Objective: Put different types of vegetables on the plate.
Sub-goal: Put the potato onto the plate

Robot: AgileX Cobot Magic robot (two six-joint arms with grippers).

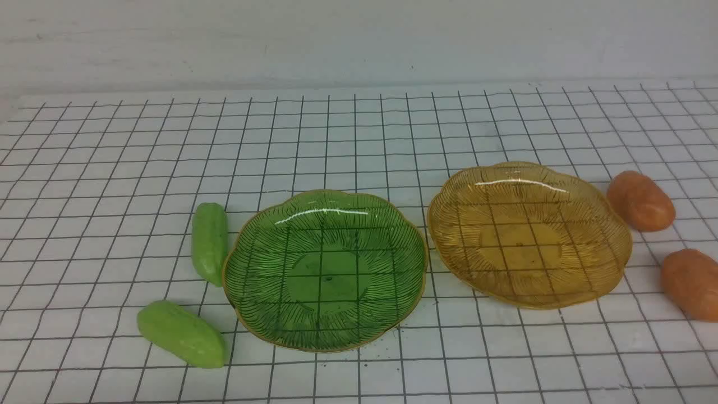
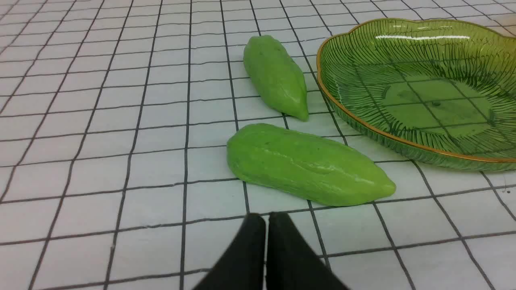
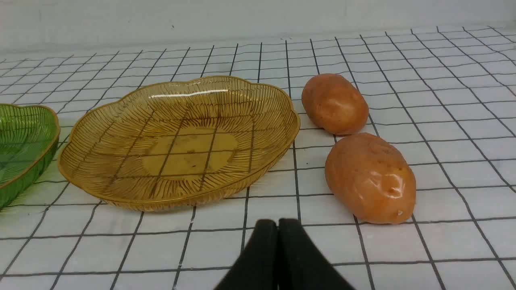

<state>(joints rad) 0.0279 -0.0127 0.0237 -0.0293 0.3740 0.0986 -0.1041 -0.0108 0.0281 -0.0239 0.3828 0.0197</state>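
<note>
Lying beside the empty green plate [image 1: 324,275] and amber plate [image 1: 527,235], two cucumbers [image 1: 209,241] and two potatoes [image 1: 640,201] await placement; left gripper [image 2: 266,219] and right gripper [image 3: 277,225] sit pinched together, empty.

Right wrist cam: I saw the right gripper [image 3: 277,225] with both black fingers pressed together, nothing gripped, low over the grid mat [image 3: 443,121]. The near potato [image 3: 370,178] lay just ahead of it. The far potato [image 3: 334,103] sat just behind that one, with a small gap between. The amber plate [image 3: 181,199] stood beside both, not touching, with the mat lines showing through it. The green plate [image 3: 24,141] was cut off at the frame edge, just beyond the amber one.
</note>
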